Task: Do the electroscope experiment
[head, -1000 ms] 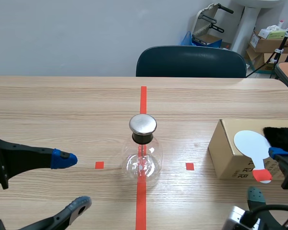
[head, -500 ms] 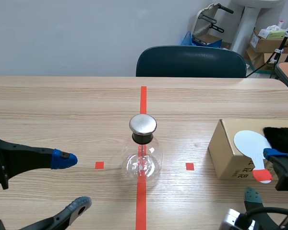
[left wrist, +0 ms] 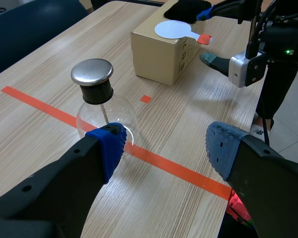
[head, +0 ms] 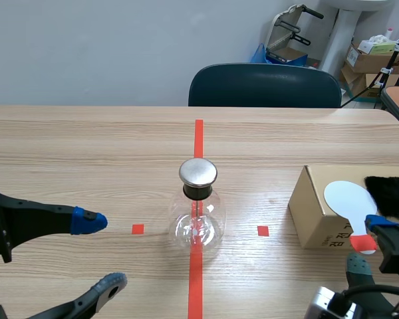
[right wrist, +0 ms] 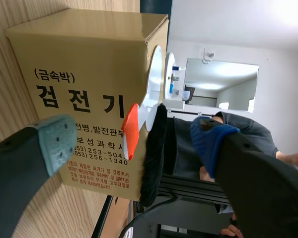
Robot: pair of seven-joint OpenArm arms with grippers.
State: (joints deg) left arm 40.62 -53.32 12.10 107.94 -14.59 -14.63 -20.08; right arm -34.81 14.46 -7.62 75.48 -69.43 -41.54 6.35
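- The white paddle [head: 344, 198] lies flat on top of the cardboard box [head: 314, 216], at the right side of the tabletop [head: 86, 146]. Its long axis runs from the disc back toward the robot, so its orange-red handle [head: 363, 243] juts past the box's near edge.
- The right end effector [head: 368, 246] is much the nearer of the 2. Its fingers are spread, and in the right wrist view the handle stands in the gap between the pads and not pinched.
- The black fur cloth [head: 391, 191] lies on the box just beside the paddle, on the side away from the flask.
- The electroscope flask [head: 197, 218] stands upright on the red centre line, well apart from the box.
- The left end effector [head: 98, 252] hangs spread and empty to the flask's left, near it but apart.
- Judged from this, closing the right pads where they are would grip the handle.
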